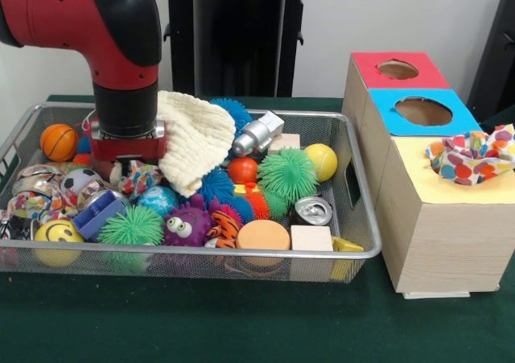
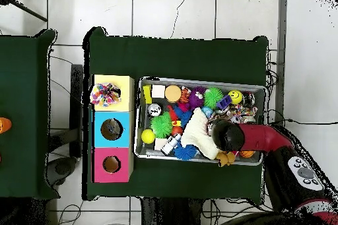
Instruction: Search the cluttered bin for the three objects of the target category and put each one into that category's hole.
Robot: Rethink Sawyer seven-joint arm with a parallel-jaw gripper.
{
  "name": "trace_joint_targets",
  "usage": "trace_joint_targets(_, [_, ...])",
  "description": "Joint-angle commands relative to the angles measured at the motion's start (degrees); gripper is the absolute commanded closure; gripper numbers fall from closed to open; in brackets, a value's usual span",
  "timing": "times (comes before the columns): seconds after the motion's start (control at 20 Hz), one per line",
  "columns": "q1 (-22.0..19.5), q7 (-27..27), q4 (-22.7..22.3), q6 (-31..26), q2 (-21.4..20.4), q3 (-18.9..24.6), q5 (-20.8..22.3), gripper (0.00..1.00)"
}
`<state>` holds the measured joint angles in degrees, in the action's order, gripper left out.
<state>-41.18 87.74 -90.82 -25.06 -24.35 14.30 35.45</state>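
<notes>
The cluttered bin (image 1: 241,252) is a wide silver wire-mesh tray on the green table; it also shows in the overhead view (image 2: 201,81). It holds balls, spiky toys, blocks, a can and cloths. My gripper (image 1: 127,155) reaches down into the bin's left part, its tips hidden in the clutter. A cream knitted cloth (image 1: 197,138) hangs against its right side; I cannot tell if it is held. The wooden box (image 1: 434,242) right of the bin has a red-topped hole (image 1: 397,69), a blue-topped hole (image 1: 423,111) and a yellow top where a polka-dot cloth (image 1: 473,157) is stuffed.
In the bin lie an orange basketball (image 1: 59,142), a yellow smiley ball (image 1: 58,234), patterned cloths (image 1: 32,190), a green spiky ball (image 1: 288,174), a yellow ball (image 1: 322,162), a can (image 1: 312,211) and a wood block (image 1: 311,238). The pedestal (image 1: 237,37) stands behind.
</notes>
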Motion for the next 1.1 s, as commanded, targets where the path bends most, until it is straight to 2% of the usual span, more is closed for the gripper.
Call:
trace_joint_targets(0.05, [-2.8, -4.6, -0.8, -9.6, -0.7, 3.7, -2.7, 1.00])
trace_joint_targets(0.3, [-2.1, -5.0, 1.6, -11.9, -0.1, 3.7, -3.5, 1.00])
trace_joint_targets(0.55, [-1.0, -5.3, -1.3, -16.5, -8.5, 4.3, -6.1, 1.00])
trace_joint_targets(0.8, [-1.2, -4.5, -4.9, -16.7, -14.3, 5.4, -7.8, 1.00])
trace_joint_targets(0.9, [-1.1, -3.8, -5.7, -18.9, -15.4, 5.1, -9.1, 1.00])
trace_joint_targets(1.1, [-3.4, -5.1, -6.5, -16.6, -14.2, 7.9, -10.5, 1.00])
